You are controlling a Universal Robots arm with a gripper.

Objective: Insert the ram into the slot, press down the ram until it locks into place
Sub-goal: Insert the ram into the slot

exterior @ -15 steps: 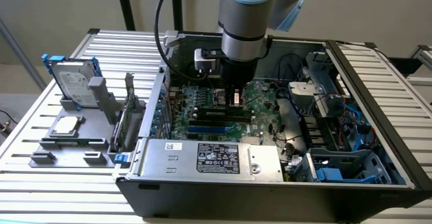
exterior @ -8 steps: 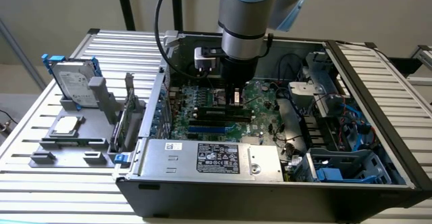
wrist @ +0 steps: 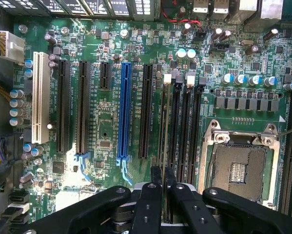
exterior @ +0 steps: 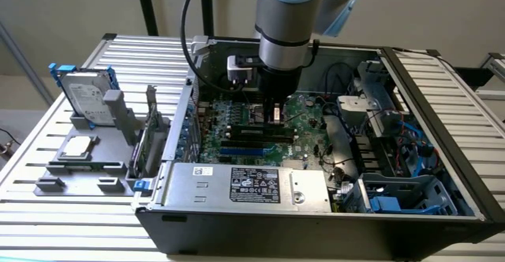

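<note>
Between the fingers [wrist: 155, 195], the ram [wrist: 164, 122]

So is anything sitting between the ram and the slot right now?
Nothing visible does. In the wrist view the claw holds the ram edge-on, lined up over the slot, and nothing crosses between them.

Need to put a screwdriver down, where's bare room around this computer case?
Bare table slats lie in front of the grey fixture and past the case on the exterior view's right. Inside the case is crowded, gripper gripping the ram.
</note>
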